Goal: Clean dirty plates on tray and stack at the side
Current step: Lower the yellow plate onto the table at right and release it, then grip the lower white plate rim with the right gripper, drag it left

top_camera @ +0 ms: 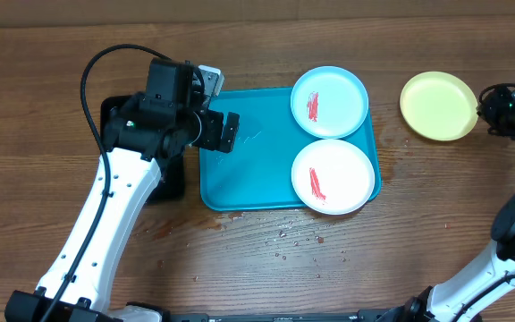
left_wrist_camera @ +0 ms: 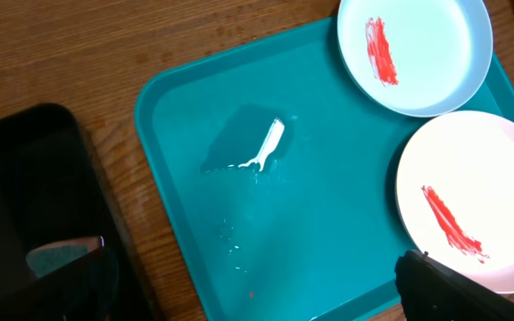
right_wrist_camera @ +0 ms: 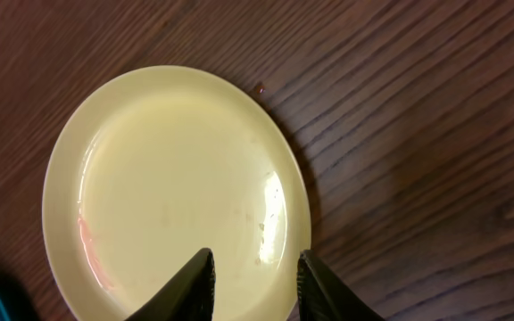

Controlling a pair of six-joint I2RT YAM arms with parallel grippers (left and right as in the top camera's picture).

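Observation:
The turquoise tray [top_camera: 240, 174] lies mid-table. On its right side rest two dirty plates, each with a red smear: a light blue one [top_camera: 329, 101] at the back and a white one [top_camera: 332, 176] in front. A yellow-green plate [top_camera: 438, 105] lies on the bare table to the right of the tray; a faint pink streak shows near its rim [right_wrist_camera: 92, 250]. My right gripper [right_wrist_camera: 255, 259] hovers over that plate's edge, jaws apart and holding nothing. Above the tray's left half, my left gripper [left_wrist_camera: 257, 303] is wide open and empty.
A black tray [left_wrist_camera: 34, 196] sits just left of the turquoise one, partly under my left arm, with a greyish object [left_wrist_camera: 61, 257] on it. A wet patch with a white streak [left_wrist_camera: 266, 147] marks the turquoise tray. Water droplets [top_camera: 293, 237] dot the table in front.

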